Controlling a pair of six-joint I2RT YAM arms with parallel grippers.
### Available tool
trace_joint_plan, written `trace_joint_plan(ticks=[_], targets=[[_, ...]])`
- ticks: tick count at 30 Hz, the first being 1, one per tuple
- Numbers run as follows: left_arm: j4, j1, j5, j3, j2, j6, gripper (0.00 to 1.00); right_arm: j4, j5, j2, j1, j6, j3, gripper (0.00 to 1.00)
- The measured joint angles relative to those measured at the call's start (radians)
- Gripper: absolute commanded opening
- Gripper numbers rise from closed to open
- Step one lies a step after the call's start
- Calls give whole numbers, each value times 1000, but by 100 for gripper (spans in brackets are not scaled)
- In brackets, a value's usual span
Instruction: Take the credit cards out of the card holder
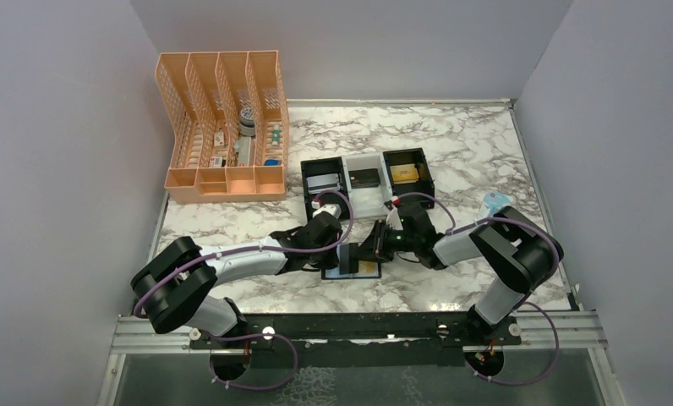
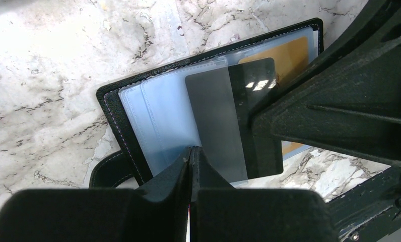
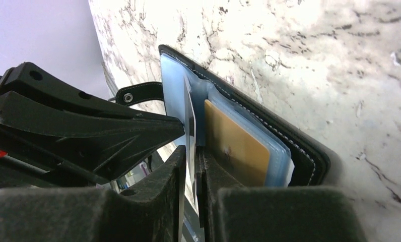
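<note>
From the top camera, I saw the card holder (image 1: 350,272) lying open on the marble table (image 1: 468,152), toward 6 o'clock from the row of three trays (image 1: 364,179). The peach organizer (image 1: 223,127) stood off at 10 o'clock. The left gripper (image 1: 344,251) reached the holder from 9 o'clock and the right gripper (image 1: 374,248) from 3 o'clock, the two nearly meeting over it.

On the left wrist camera, the left gripper (image 2: 191,154) was clenched. Its fingers were pressed together with nothing visible between them, tips down at the 6 o'clock edge of the blue-grey lining. A dark grey card (image 2: 223,121) stuck partway out of its clear sleeve. A gold card (image 2: 289,53) sat pocketed at 2 o'clock, and the snap tab (image 2: 108,174) lay at 8 o'clock.

On the right wrist camera, the right gripper (image 3: 191,150) was grasping the dark grey card, seen edge-on, just beside the gold card.
</note>
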State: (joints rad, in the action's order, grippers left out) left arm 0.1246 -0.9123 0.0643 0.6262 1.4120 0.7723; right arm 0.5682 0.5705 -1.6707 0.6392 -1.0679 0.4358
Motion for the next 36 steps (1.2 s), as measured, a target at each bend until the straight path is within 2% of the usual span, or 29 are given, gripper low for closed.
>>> trace_joint_plan(ticks=[6,21,28,36], targets=[[6,0,12,0,-7,2,2,18,2,-17,0,-4,7,1],[19,0,28,-7,-21,5,2,-104,-42,93,-5,37,3,1],[39,0,33,-15,-48,4,10,-168,-59,156,-5,72,3,1],[50,0,36,-15,-93,3,19,-269,-153,300,-6,129,3,1]])
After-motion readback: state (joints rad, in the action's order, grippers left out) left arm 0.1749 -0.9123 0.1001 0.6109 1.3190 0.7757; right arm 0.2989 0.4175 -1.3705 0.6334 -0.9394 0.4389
